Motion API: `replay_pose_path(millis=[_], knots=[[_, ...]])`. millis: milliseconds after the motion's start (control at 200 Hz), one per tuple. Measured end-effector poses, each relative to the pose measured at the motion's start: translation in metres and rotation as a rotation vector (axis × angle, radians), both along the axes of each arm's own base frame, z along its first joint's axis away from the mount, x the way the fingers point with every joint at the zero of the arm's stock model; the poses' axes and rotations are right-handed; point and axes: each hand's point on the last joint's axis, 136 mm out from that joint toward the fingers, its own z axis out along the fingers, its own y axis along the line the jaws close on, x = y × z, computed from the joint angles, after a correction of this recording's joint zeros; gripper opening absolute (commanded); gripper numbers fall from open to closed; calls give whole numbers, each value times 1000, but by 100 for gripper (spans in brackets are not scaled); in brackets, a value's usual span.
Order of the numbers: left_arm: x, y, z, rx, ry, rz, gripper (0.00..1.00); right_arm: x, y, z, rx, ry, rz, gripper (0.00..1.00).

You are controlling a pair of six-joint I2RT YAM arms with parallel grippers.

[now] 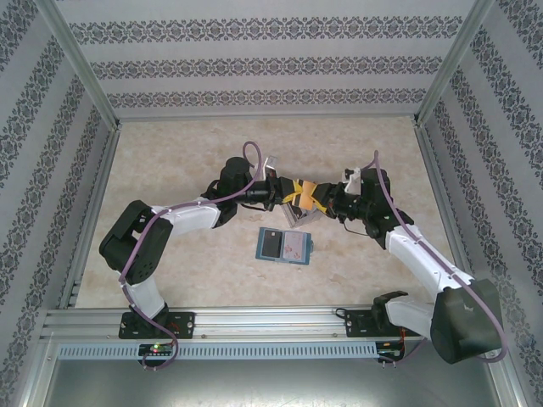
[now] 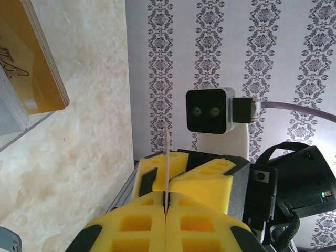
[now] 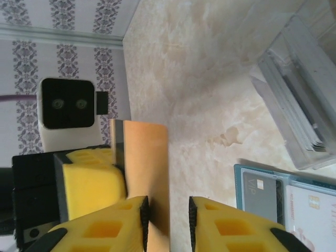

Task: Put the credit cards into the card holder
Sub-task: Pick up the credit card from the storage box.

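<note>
Both grippers meet over the middle of the table on one yellow-orange credit card (image 3: 147, 152). My left gripper (image 2: 166, 202) is shut on it, and from there the card (image 2: 166, 152) shows edge-on. My right gripper (image 3: 168, 215) stands open around the same card, which rests against its left pad with a gap on the other side. In the top view the left gripper (image 1: 293, 193) and right gripper (image 1: 319, 200) face each other. The teal card holder (image 1: 284, 246) lies open on the table just nearer, with a grey card (image 3: 262, 194) and a pale card (image 3: 310, 210) in it.
A clear plastic box (image 1: 303, 223) with several more cards (image 3: 302, 113) sits right under the grippers; an orange card (image 2: 34, 63) lies on top of its stack. Patterned walls and metal posts enclose the table (image 1: 195, 153) on three sides.
</note>
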Motion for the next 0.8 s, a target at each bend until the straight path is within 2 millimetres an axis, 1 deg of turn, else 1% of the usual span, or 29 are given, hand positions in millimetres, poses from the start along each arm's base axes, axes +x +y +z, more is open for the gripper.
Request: replay_pose_path(millis=[30, 55, 95, 120, 170, 210, 230, 320, 380, 475, 545, 644, 729, 799], knots=[[0, 0, -1, 1, 2, 0, 10, 1, 1, 2, 8, -8, 5, 14], [0, 0, -1, 1, 4, -1, 13, 1, 2, 3, 10, -16, 11, 11], [0, 0, -3, 5, 10, 1, 16, 1, 3, 4, 18, -16, 12, 10], [0, 1, -5, 13, 11, 0, 20, 2, 3, 6, 20, -23, 15, 9], [-1, 2, -11, 31, 28, 0, 33, 2, 4, 8, 24, -35, 19, 6], [-2, 2, -16, 49, 35, -2, 48, 2, 3, 8, 21, -38, 20, 3], [-3, 3, -18, 61, 30, -5, 51, 1, 3, 8, 18, -37, 20, 1], [-6, 10, -35, 144, 55, 9, 53, -1, 0, 4, -11, -35, 15, 0], [-9, 18, -45, 213, 66, 25, 60, -5, -4, 0, -50, -33, 0, 0], [-17, 35, -58, 343, 61, 48, 62, -16, -10, -14, -170, -28, -23, 0], [-23, 50, -68, 445, 51, 64, 63, -30, -6, -26, -270, -28, -3, 0], [-32, 70, -86, 579, 51, 70, 64, -51, 7, -43, -382, -33, 64, 0], [-40, 81, -103, 659, 60, 57, 64, -65, 16, -62, -462, -19, 108, 0], [-47, 88, -115, 712, 68, 38, 63, -71, 17, -80, -544, 5, 126, 0]])
